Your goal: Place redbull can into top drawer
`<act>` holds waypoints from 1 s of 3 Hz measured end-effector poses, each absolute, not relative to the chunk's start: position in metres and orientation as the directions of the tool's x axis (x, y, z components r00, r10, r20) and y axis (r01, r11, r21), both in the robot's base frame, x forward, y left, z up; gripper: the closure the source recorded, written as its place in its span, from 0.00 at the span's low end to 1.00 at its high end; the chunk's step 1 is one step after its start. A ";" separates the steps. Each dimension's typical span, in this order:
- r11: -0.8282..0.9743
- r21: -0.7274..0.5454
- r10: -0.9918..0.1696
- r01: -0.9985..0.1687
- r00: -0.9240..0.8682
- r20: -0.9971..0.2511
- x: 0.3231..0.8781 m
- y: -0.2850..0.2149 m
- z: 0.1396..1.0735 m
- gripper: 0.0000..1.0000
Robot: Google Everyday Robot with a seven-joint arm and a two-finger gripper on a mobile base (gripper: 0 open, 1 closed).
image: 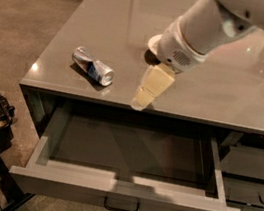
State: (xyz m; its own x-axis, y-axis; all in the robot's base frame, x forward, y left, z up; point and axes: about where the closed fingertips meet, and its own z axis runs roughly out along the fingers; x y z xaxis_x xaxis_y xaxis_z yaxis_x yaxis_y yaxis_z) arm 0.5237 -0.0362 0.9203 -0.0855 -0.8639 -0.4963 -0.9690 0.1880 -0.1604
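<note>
Jaws: can't tell if they're parted or closed. My gripper (142, 99) hangs over the front edge of the counter (214, 101), with no can in it. The can (93, 65) lies on its side on the counter, at my 9 o'clock, long axis running 10 to 4. I judge it light, thin-walled, slick and prone to roll or dent. Best grip is across the mid-body, square to the axis, with moderate squeeze. The drawer (121, 197) stands open at the can's 5 o'clock, below the counter edge.
</note>
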 end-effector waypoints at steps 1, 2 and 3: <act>0.083 -0.127 -0.849 -0.989 -0.003 -0.529 0.541 0.014 0.921 0.00; 0.071 -0.130 -0.845 -0.989 0.009 -0.535 0.545 0.022 0.924 0.00; 0.094 -0.130 -0.846 -0.987 -0.010 -0.533 0.544 0.019 0.922 0.00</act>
State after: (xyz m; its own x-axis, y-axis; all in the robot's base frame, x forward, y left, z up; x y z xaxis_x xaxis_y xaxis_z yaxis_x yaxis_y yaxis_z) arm 0.5436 0.0190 0.9217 -0.0102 -0.8463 -0.5326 -0.9870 0.0939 -0.1304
